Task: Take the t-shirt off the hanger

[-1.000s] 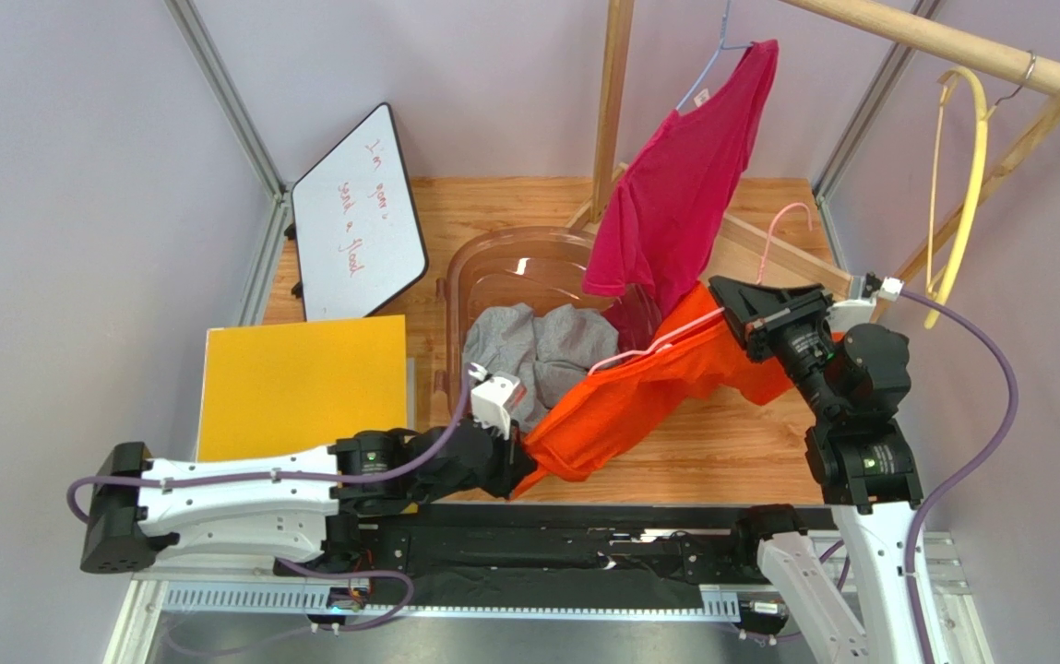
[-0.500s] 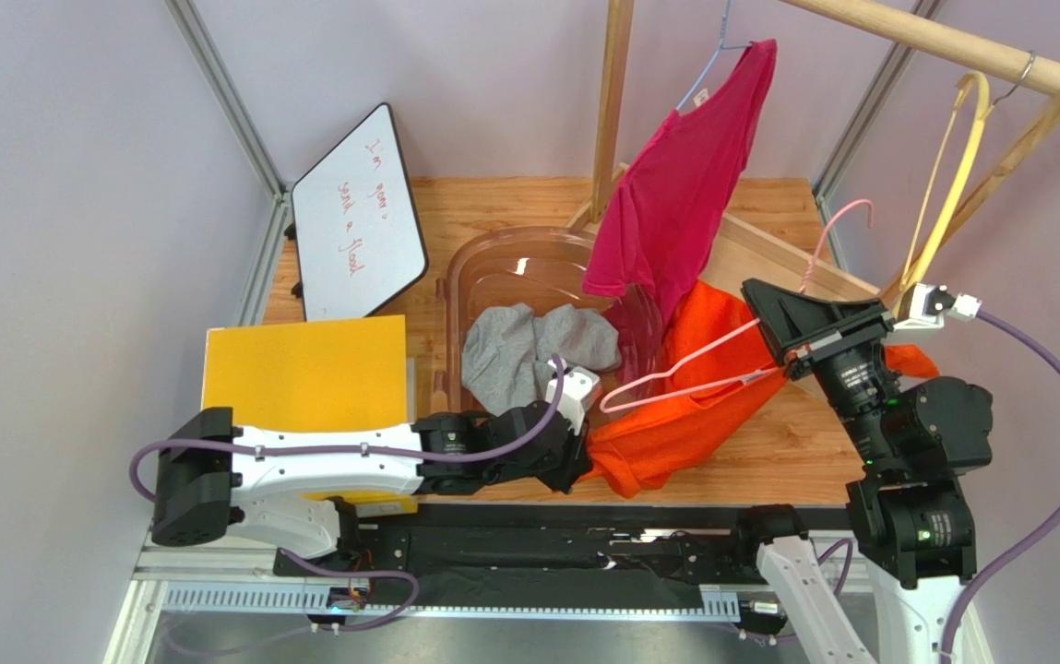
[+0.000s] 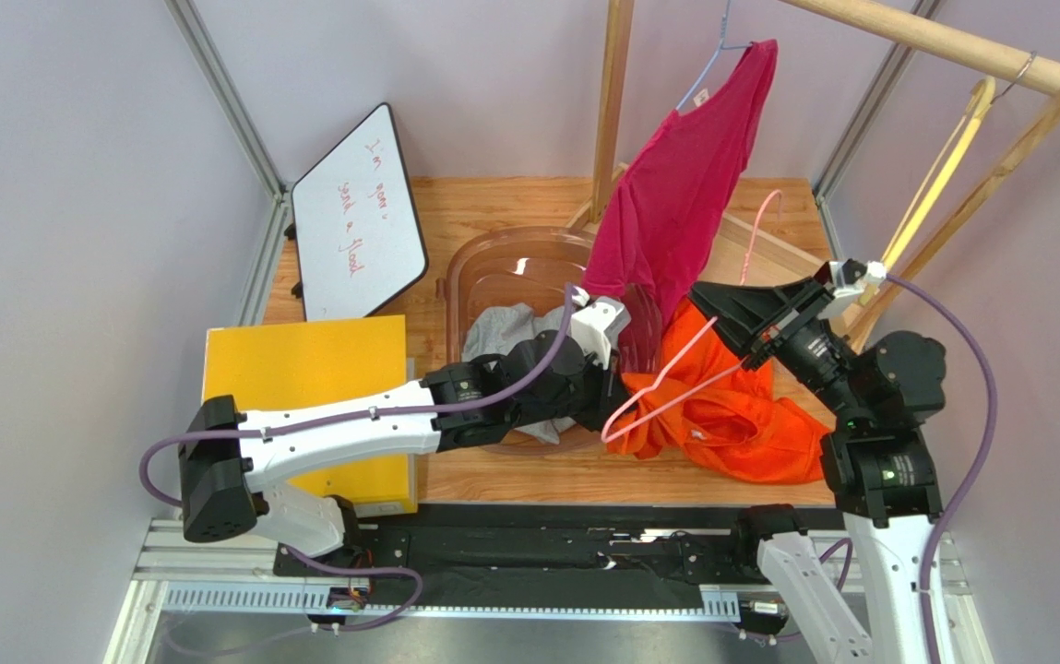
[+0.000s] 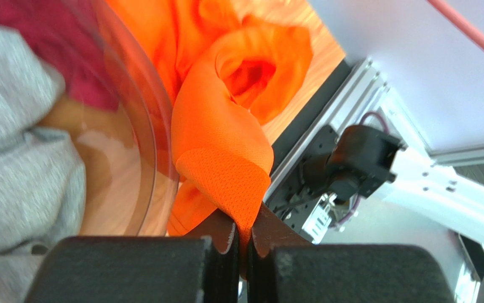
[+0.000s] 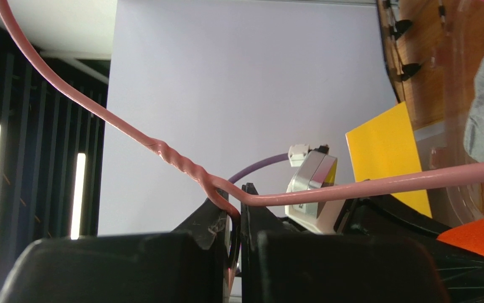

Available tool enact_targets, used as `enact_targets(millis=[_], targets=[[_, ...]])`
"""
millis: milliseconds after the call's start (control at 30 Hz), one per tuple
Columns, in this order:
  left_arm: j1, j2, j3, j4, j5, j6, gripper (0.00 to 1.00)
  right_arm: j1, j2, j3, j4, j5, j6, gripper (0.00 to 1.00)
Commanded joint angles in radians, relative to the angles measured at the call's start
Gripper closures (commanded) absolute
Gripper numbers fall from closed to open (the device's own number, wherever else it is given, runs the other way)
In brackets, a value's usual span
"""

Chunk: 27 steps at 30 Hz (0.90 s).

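The orange t-shirt [image 3: 736, 415] lies heaped on the wooden table at the right of the bin. My left gripper [image 4: 243, 237] is shut on a fold of the orange t-shirt [image 4: 225, 126], close to the bin's right rim. The pink wire hanger [image 3: 663, 392] slants over the shirt, its triangle bare and its hook [image 3: 757, 228] pointing up. My right gripper [image 5: 237, 218] is shut on the pink hanger [image 5: 352, 187] just below the twisted neck. From above, the right gripper [image 3: 718, 307] hangs over the shirt's far edge. No cloth hangs on the wire now.
A clear plastic bin [image 3: 494, 263] holds a grey garment [image 3: 508, 339]. A red t-shirt [image 3: 681, 180] hangs from the wooden rack [image 3: 614, 97], with a yellow hanger [image 3: 937, 194] at the right. A whiteboard [image 3: 355, 208] and a yellow board [image 3: 307, 381] lie on the left.
My left gripper carried its orange fold from the near edge toward the bin. The right gripper swung the hanger right, then back. The shirt slid down off the wire into a heap.
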Motion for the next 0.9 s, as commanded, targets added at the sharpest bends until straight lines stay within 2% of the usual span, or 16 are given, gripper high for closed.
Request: enact_targets(millis=[0,133,200,367,433,533,567,767,867], targets=[[0.028,-0.042,0.115,-0.037,-0.02,0.075,1.0,-0.002,-0.001,0.234,-0.014,-0.052,-0.129,1.0],[0.078,-0.14,0.212,-0.137,-0.077,0.155,1.0,-0.002,-0.027,0.353,-0.145,0.053,-0.313,1.0],[0.114,-0.178,0.285,-0.164,-0.086,0.224,1.0,-0.002,-0.06,0.379,-0.188,0.127,-0.361,1.0],[0.188,-0.204,0.507,-0.223,-0.118,0.382,1.0,-0.003,-0.096,0.44,-0.301,0.188,-0.47,1.0],[0.22,-0.183,0.58,-0.229,-0.111,0.438,1.0,-0.002,-0.099,0.45,-0.332,0.192,-0.482,1.0],[0.303,-0.102,0.771,-0.278,-0.089,0.481,1.0,-0.002,-0.111,0.45,-0.369,0.201,-0.507,1.0],[0.343,-0.076,0.88,-0.293,-0.083,0.488,1.0,-0.002,-0.113,0.445,-0.375,0.207,-0.51,1.0],[0.462,0.121,1.231,-0.307,-0.062,0.54,1.0,-0.002,-0.116,0.425,-0.412,0.224,-0.534,1.0],[0.519,0.176,1.293,-0.306,-0.016,0.502,1.0,-0.003,-0.106,0.414,-0.411,0.227,-0.544,1.0]])
